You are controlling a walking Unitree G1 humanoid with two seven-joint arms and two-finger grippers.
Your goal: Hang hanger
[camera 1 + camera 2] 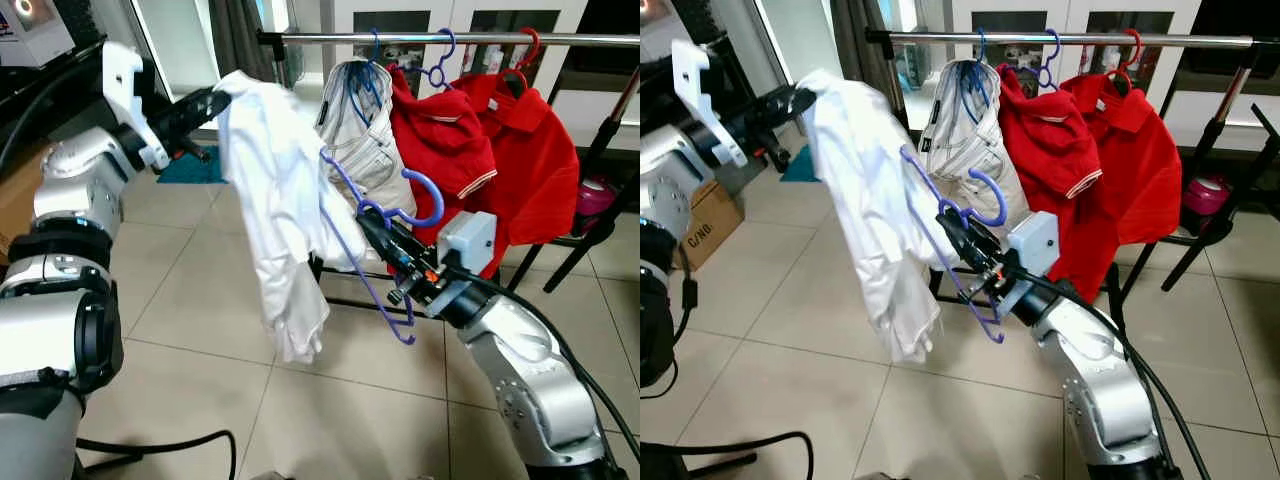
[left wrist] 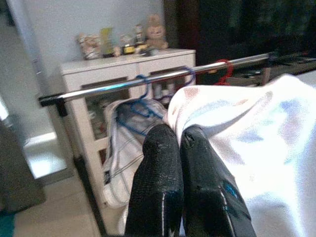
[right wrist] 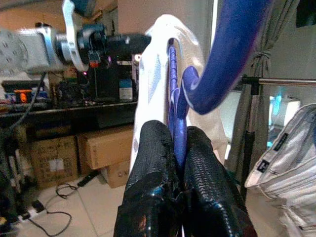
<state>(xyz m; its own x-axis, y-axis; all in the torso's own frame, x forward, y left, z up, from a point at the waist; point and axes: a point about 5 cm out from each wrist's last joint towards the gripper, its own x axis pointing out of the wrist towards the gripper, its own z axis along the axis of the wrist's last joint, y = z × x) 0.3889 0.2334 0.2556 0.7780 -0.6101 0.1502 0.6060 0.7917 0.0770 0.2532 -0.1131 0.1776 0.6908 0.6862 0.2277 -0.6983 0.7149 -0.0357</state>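
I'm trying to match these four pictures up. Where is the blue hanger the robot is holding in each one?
Left eye view: blue hanger centre, beside the white shirt.
Right eye view: centre-left.
Left wrist view: cannot be made out.
Right wrist view: upper middle, pinched by the right gripper.
Shared landmark: the metal rail.

You have one metal rail (image 1: 480, 39) with three garments hanging on it: one pair of pale trousers and two red polo shirts, one (image 1: 440, 150) beside the other (image 1: 535, 160). You can count one loose white shirt (image 1: 275, 210), one blue hanger (image 1: 375, 215) off the rail, two claws, left (image 1: 215, 100) and right (image 1: 372, 228), and several cardboard boxes (image 1: 705, 225).
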